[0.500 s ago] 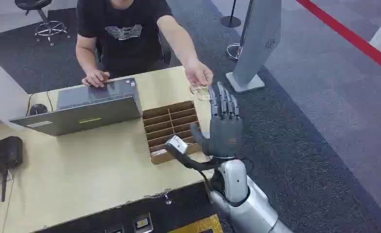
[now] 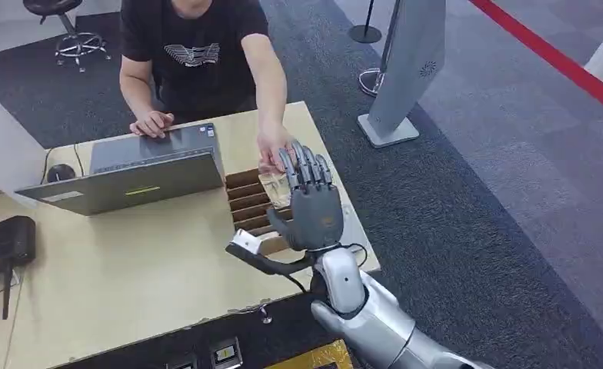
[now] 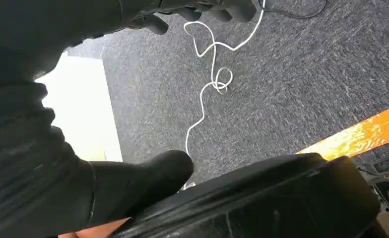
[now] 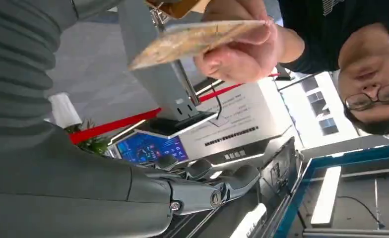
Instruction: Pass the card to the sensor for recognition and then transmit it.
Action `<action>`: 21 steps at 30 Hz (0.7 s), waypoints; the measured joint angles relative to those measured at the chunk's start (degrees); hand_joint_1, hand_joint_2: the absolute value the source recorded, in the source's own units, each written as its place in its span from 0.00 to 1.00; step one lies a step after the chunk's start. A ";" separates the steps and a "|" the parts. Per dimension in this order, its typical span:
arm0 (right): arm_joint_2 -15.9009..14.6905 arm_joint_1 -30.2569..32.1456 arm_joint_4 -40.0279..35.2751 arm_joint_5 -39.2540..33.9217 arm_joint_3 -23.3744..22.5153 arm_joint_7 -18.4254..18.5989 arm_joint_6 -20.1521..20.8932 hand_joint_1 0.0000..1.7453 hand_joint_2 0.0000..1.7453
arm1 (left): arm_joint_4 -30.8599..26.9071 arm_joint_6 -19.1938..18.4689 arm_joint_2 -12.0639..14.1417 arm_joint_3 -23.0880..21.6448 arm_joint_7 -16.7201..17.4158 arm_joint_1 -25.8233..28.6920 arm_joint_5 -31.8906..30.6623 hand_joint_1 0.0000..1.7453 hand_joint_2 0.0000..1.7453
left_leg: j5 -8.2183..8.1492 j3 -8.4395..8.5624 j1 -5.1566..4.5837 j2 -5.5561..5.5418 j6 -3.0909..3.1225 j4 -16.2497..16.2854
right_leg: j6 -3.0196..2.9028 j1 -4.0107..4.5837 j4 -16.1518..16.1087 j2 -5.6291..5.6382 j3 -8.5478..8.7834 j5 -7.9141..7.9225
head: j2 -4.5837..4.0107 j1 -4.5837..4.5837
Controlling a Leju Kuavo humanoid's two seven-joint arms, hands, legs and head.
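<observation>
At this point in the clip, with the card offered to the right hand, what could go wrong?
The person's hand holds the card; the right hand is spread, so a late closure could drop it. The fingers of the two hands nearly meet, so closing might pinch the person. The cardboard organizer lies just below; a dropped card might land in its slots.

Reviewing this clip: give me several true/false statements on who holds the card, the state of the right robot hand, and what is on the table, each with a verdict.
1. The person's hand holds the card. True.
2. The right robot hand grips the card. False: its fingers are spread and it holds nothing.
3. A laptop lies on the table, beside the cardboard divider box. True.
4. The right robot hand rests flat on the laptop. False: it is raised, fingers up, near the divider box.
5. The person's other hand is on the laptop. True.
</observation>
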 joint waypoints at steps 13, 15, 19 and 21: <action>0.00 -0.53 2.73 -1.09 0.94 -0.63 -0.02 0.91 1.00 | 0.00 0.00 0.04 -0.02 0.20 -0.01 0.04 0.00 1.00 | 0.00 0.00 0.00 0.00 0.00 0.00 | 0.00 0.00 0.00 -0.01 0.00 0.00 | 0.00 0.00; 0.00 -0.60 3.02 -1.29 1.29 -0.98 -0.02 1.00 1.00 | 0.00 0.04 0.04 -0.02 0.33 -0.01 0.09 0.00 1.00 | 0.00 0.00 0.00 0.00 0.00 0.00 | 0.00 0.00 0.00 0.00 0.00 0.00 | 0.00 0.00; 0.00 -0.69 3.63 -1.92 1.44 -1.49 -0.04 1.00 1.00 | 0.00 0.11 0.04 -0.02 0.35 0.00 0.28 0.00 1.00 | 0.00 0.00 0.00 0.00 0.00 0.00 | 0.00 0.00 0.00 -0.01 0.00 0.00 | 0.00 0.00; 0.00 -0.75 3.94 -2.27 1.47 -2.01 -0.04 1.00 1.00 | 0.00 0.13 0.04 -0.02 0.35 0.00 0.39 0.00 1.00 | 0.00 0.00 0.00 0.00 0.00 0.00 | 0.00 0.00 0.00 -0.01 0.00 0.00 | 0.00 0.00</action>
